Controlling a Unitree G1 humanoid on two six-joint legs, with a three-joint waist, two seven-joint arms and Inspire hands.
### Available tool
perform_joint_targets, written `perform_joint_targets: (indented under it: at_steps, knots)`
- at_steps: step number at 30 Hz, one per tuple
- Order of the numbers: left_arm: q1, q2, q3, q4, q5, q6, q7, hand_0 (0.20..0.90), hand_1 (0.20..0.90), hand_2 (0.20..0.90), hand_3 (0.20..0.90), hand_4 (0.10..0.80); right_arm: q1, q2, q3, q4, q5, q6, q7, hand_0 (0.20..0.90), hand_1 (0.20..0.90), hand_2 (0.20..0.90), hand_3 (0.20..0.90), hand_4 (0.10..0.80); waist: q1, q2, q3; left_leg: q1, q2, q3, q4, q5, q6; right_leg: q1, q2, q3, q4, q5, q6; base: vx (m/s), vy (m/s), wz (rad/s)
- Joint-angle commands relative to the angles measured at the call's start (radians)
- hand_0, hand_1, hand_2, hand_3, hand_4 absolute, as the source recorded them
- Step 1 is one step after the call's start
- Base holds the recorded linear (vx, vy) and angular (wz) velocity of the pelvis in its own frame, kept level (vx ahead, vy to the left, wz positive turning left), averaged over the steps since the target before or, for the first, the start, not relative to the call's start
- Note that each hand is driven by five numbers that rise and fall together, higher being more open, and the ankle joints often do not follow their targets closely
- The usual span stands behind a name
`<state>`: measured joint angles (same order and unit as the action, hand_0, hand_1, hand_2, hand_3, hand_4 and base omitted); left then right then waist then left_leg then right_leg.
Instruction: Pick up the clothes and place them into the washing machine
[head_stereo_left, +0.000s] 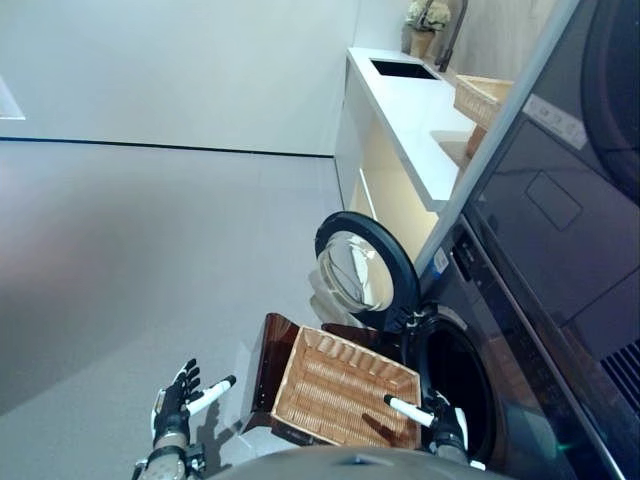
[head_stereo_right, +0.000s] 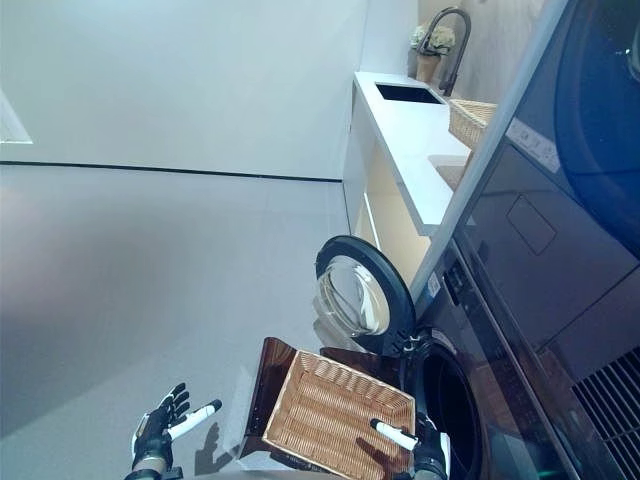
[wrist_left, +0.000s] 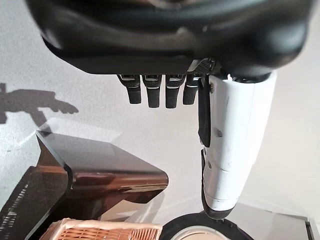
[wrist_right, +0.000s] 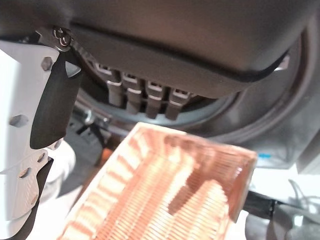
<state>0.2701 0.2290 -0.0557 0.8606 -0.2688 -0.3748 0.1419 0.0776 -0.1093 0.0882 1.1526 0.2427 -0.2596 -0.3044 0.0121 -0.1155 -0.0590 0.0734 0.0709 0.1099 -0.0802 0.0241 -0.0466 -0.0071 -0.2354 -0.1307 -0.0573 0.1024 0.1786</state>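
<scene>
Pale grey floor (head_stereo_left: 150, 280) ran left to a white wall (head_stereo_left: 180, 70), with a thin dark line along the wall's foot. The left hand (head_stereo_left: 175, 400) hung over bare floor at lower left, fingers straight and spread, white-covered thumb out, holding nothing. Just to its right stood a glossy dark brown stand (head_stereo_left: 268, 365) carrying a rectangular woven wicker basket (head_stereo_left: 345, 390); the basket looked empty, no clothes visible in any view. The right hand (head_stereo_left: 440, 420) sat at the basket's right edge, close to the drum opening (head_stereo_left: 460, 385), fingers relaxed, thumb pointing across the basket, nothing in it. Beyond the basket, the round black-rimmed glass washer door (head_stereo_left: 365, 265) stood swung open from the dark front-loading washing machine (head_stereo_left: 520, 340), which filled the right side. Drum interior was dark; cannot tell what was inside. Further back, a white countertop (head_stereo_left: 410, 100) with a black inset sink (head_stereo_left: 402, 68), dark tap (head_stereo_right: 450, 35), a second wicker basket (head_stereo_left: 482, 98) and a potted plant (head_stereo_left: 425, 25).
</scene>
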Motion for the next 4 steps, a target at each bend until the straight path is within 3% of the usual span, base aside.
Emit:
perform_joint_targets:
  at_steps: [1,4]
  knots:
    - [-0.072,0.0,0.014,-0.02,0.001,-0.069,0.02,0.9,0.9,0.9,0.9,0.8,-0.063,-0.035,0.002,-0.051,0.013,-0.051,-0.029,0.9,0.9,0.9,0.9,0.8,0.005,0.043,0.008,-0.052,0.049,-0.046,-0.007,0.029,-0.024,-0.005,-0.023,-0.023,0.069,0.006,0.028,0.005,-0.004,-0.17]
    - [-0.074,-0.002,0.012,-0.018,-0.001,-0.067,0.023,0.9,0.9,0.9,0.9,0.8,-0.067,-0.035,0.001,-0.043,0.018,-0.051,-0.03,0.9,0.9,0.9,0.9,0.8,0.004,0.045,0.009,-0.048,0.048,-0.045,-0.007,0.027,-0.023,-0.002,-0.025,-0.023,0.07,0.005,0.028,0.011,-0.003,-0.08]
